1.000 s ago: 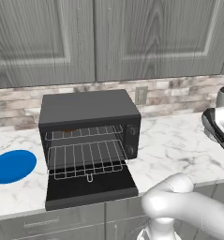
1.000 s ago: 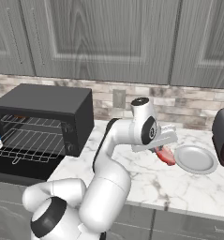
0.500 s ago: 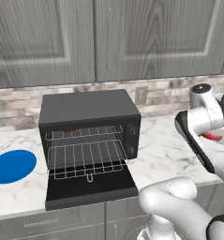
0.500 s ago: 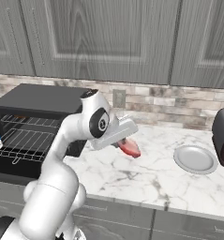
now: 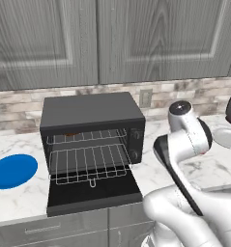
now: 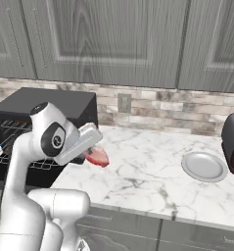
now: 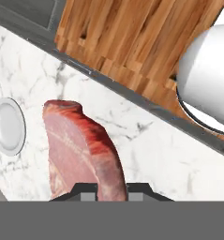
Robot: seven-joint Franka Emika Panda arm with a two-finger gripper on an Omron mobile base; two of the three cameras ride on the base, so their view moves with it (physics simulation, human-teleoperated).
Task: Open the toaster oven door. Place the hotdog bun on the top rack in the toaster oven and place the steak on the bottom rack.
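Note:
The black toaster oven (image 5: 93, 116) stands on the counter with its door (image 5: 93, 193) folded down flat. Inside are the top rack (image 5: 85, 139) and the bottom rack (image 5: 90, 165) with its front loop. A thin orange-tan sliver, apparently the hotdog bun (image 5: 71, 134), shows on the top rack. My gripper (image 6: 89, 153) is shut on the pinkish-red steak (image 6: 97, 157), held in the air above the counter just right of the oven (image 6: 45, 105). In the hand view the steak (image 7: 80, 147) sticks out from between the fingertips of the gripper (image 7: 108, 191).
An empty blue plate (image 5: 10, 171) lies left of the oven. A grey plate (image 6: 204, 165) sits on the marble counter at the right, beside a dark appliance (image 6: 233, 144). The hand view shows the grey plate (image 7: 8, 125), the counter's front edge and wooden floor (image 7: 132, 33).
The arm has swung left from the grey plate toward the oven, carrying the steak. The oven, racks and plates have not moved.

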